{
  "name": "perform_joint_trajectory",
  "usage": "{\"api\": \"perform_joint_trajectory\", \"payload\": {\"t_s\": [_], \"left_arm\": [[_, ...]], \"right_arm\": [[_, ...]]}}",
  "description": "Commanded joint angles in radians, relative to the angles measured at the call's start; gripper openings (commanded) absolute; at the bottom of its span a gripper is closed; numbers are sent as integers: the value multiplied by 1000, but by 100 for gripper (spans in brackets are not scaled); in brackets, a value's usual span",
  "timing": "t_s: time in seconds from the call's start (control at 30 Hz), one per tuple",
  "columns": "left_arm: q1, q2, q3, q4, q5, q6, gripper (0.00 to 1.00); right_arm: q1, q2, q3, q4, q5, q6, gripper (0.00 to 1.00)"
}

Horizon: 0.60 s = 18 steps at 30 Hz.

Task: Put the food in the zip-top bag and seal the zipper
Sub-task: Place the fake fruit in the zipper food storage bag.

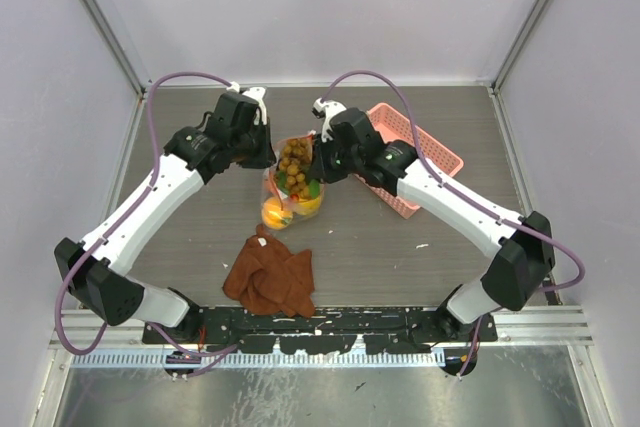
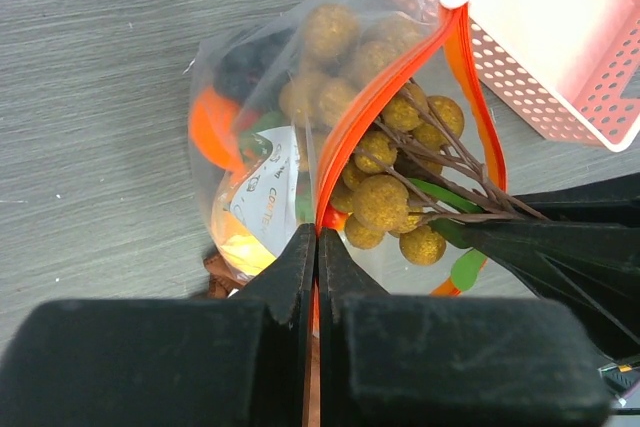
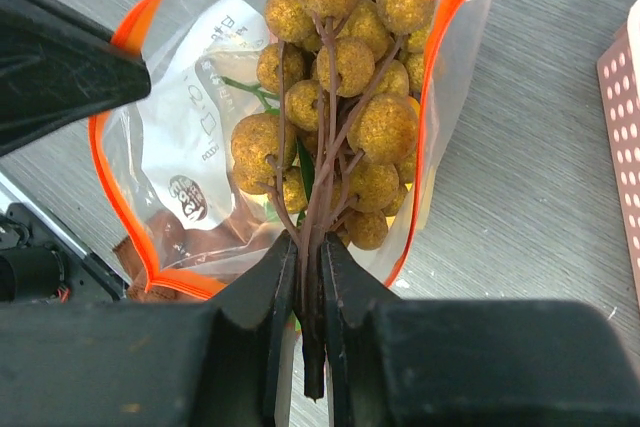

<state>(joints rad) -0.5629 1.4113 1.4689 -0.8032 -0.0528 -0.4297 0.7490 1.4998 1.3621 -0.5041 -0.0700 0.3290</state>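
A crumpled rust-brown cloth [image 1: 270, 277] is lying by the tabletop's near edge. Beyond it, mid-tabletop, the clear thin plastic zip-top bag [image 1: 288, 195] is resting. The left gripper [image 2: 317, 247] is pinching its orange-red zipper strip [image 2: 372, 107], and the right gripper [image 3: 310, 257] is clamping the stems of the brownish-green toy grapes [image 3: 350, 97] inside the mouth. If those stems are snagging the strip, sealing may fail. The bag's long axis is running vertically, mouth upward. A pink plastic lattice basket [image 1: 432, 150] is sitting far right.

Grey wood-grain table [image 1: 180, 237] enclosed by pale walls [image 1: 300, 7].
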Motion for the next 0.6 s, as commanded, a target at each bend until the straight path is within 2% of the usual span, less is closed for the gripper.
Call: {"api": "perform_joint_trajectory", "payload": {"t_s": [0.0,0.23,0.4,0.57], "left_arm": [[-3,-32,12,43,5,1,0],[-15,-45,-14,65,33,-31,0],[-18,-37,-3,69,28,-49,0],[-29,-36,-16,89,28,-70,0]], "right_arm": [[0,34,79,20,-19,30,1],[2,-49,-35,231,117,115,1],[18,-94,-186,523,184,216,1],[68,-91,-287,711,328,232,1]]}}
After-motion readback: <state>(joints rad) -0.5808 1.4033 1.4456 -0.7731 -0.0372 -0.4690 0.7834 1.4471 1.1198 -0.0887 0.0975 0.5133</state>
